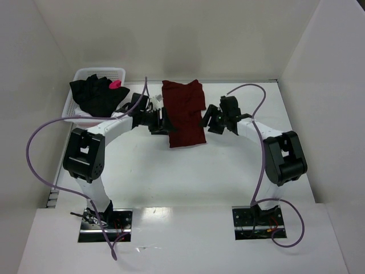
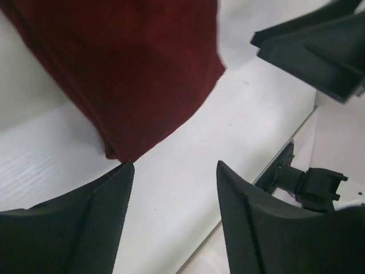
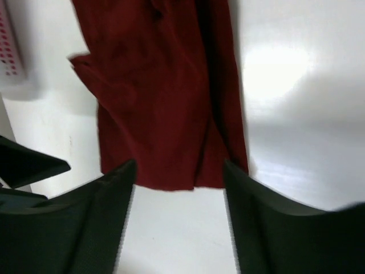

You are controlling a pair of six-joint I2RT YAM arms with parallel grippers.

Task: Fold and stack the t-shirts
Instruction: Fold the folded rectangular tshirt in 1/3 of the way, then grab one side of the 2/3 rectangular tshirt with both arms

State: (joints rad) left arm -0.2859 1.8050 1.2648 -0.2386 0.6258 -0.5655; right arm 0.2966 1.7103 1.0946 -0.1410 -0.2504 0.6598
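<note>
**A:** From above, where does the maroon t-shirt [image 1: 183,111] lie?

**B:** Flat on the table [image 1: 171,177], in the middle toward the far side, as a long narrow strip running from far to near. The black t-shirt [image 1: 96,96] is well apart from it, heaped in the white basket [image 1: 104,70] at the far left. It has a pink mark [image 1: 116,84] on top, and cloth spills over the basket's left rim.

**A:** And the arms?

**B:** Both reach in toward the strip's near half. The left tool [image 1: 161,122] is at its left edge, and the right tool [image 1: 209,121] is just beside its right edge. From up here I can't tell whether either touches the cloth.

**A:** What does the left wrist camera give?

**B:** Its two fingers [image 2: 80,228] stand apart with only bare table between them. The maroon cloth's near corner lies just beyond the fingertips, not between them. The right tool's dark fingers show at the upper right.

**A:** And the right wrist?

**B:** Same story: fingers [image 3: 279,228] spread, nothing gripped, white table in the gap. The strip's near hem sits just ahead of the fingertips, with folds visible along its right side. A bit of the basket shows at the upper left, blurred, and part of the left tool at the left edge.
</note>
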